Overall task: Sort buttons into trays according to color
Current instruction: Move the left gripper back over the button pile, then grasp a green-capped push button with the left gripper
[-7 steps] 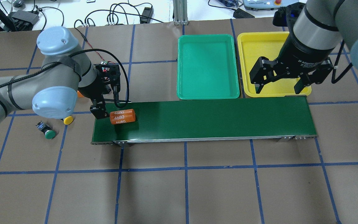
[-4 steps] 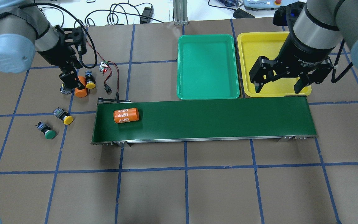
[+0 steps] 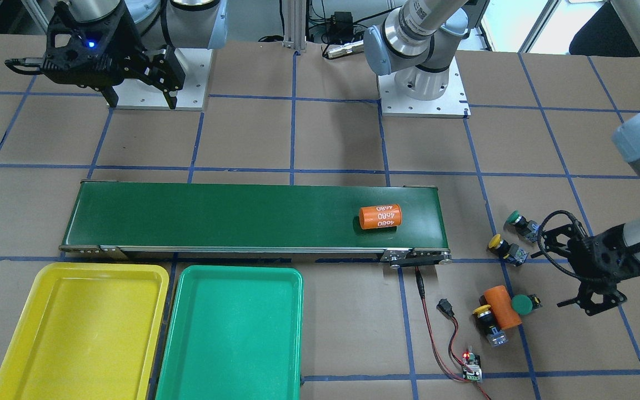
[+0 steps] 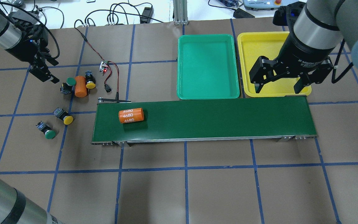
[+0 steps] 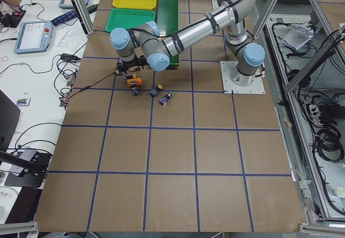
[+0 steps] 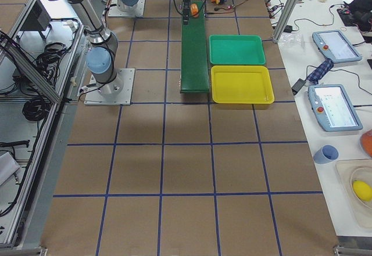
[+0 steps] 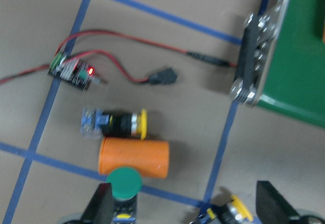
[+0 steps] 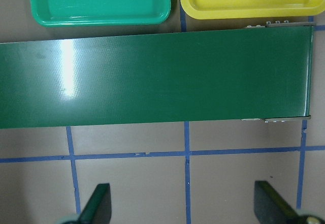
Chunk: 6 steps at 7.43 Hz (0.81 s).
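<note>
A green button (image 4: 70, 81) and a yellow button (image 4: 90, 81) lie against a plain orange cylinder (image 4: 80, 82) left of the conveyor. A second yellow button (image 4: 67, 119) and a second green button (image 4: 49, 133) lie nearer the front. My left gripper (image 4: 47, 77) is open and empty, just left of the first green button (image 7: 125, 182). The green tray (image 4: 208, 62) and the yellow tray (image 4: 259, 46) stand empty behind the belt. My right gripper (image 4: 278, 89) hangs open and empty high over the belt's front edge.
A long dark-green conveyor belt (image 4: 213, 119) carries an orange cylinder printed "4680" (image 4: 131, 115) near its left end. A small circuit board (image 4: 104, 67) with red wires lies behind the belt's left end.
My left arm has swung from the belt's left end, back and left past the button cluster. The "4680" cylinder has moved a little to the right on the belt. The right arm has not moved.
</note>
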Each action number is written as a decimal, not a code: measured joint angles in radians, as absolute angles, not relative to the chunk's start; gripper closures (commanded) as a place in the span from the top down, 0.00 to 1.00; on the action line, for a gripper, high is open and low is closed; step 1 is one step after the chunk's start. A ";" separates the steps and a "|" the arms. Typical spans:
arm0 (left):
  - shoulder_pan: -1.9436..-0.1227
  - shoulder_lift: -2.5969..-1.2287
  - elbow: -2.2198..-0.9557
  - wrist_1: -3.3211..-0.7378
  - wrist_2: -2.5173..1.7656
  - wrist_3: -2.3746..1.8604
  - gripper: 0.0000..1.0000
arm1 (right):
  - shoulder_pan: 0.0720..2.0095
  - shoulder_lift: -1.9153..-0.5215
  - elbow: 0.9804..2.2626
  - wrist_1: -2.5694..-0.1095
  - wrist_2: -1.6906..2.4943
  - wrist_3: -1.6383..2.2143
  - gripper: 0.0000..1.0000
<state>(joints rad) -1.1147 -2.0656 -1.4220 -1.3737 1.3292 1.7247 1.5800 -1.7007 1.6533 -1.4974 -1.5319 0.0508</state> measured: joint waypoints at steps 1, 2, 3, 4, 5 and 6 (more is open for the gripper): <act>-1.094 -2.115 -1.391 -1.351 1.311 1.779 1.00 | 1.580 -1.701 1.653 -1.497 -1.531 0.051 1.00; -1.088 -2.154 -1.360 -1.335 1.305 1.817 1.00 | 1.580 -1.701 1.654 -1.497 -1.531 0.051 1.00; -1.089 -2.181 -1.352 -1.329 1.302 1.839 1.00 | 1.581 -1.702 1.656 -1.497 -1.532 0.052 1.00; -1.089 -2.197 -1.359 -1.326 1.301 1.851 1.00 | 1.581 -1.703 1.659 -1.497 -1.532 0.052 1.00; -1.085 -2.205 -1.371 -1.323 1.301 1.862 1.00 | 1.581 -1.703 1.661 -1.497 -1.530 0.052 1.00; -1.084 -2.206 -1.388 -1.323 1.300 1.869 1.00 | 1.581 -1.703 1.662 -1.497 -1.530 0.053 1.00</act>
